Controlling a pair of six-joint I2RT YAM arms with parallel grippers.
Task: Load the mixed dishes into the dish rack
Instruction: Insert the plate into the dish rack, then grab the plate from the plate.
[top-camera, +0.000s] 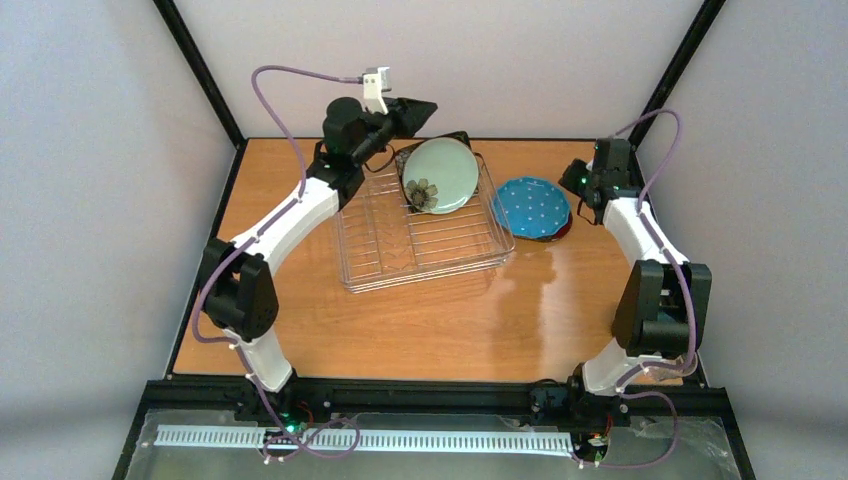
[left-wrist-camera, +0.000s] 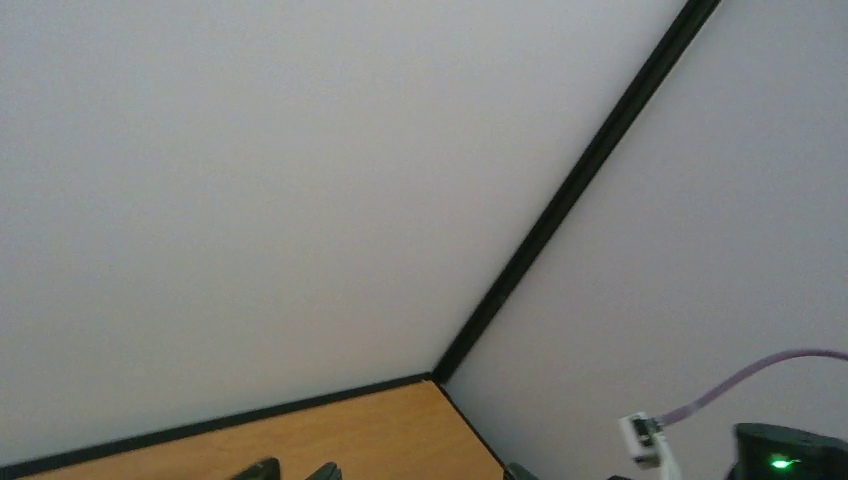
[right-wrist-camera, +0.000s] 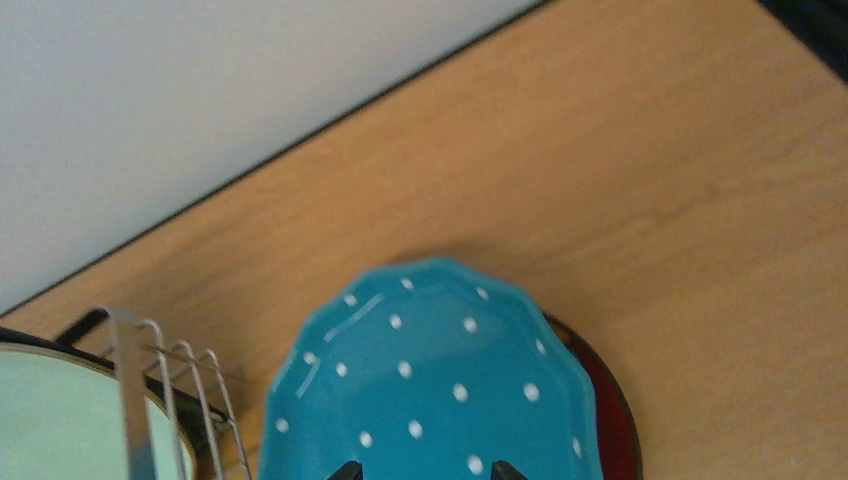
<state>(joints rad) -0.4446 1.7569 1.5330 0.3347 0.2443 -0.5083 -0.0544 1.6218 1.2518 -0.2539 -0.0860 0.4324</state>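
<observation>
The left arm (top-camera: 290, 215) and right arm (top-camera: 640, 235) have white shells between bulky black joints. Purple cables (top-camera: 280, 110) loop alongside. The left hand (top-camera: 418, 112) is black, and green lights (top-camera: 292, 427) glow at the bases.

Small red floral plate (right-wrist-camera: 612, 420): only a rim sliver shows, rest under blue dotted plate (right-wrist-camera: 430, 380), itself cut by the bottom edge. Pale mint plate (right-wrist-camera: 50, 410) cropped at the corner. Black square floral plate (top-camera: 421, 195) mostly covered. Left gripper (top-camera: 412, 113) jaws: spread unreadable.
</observation>
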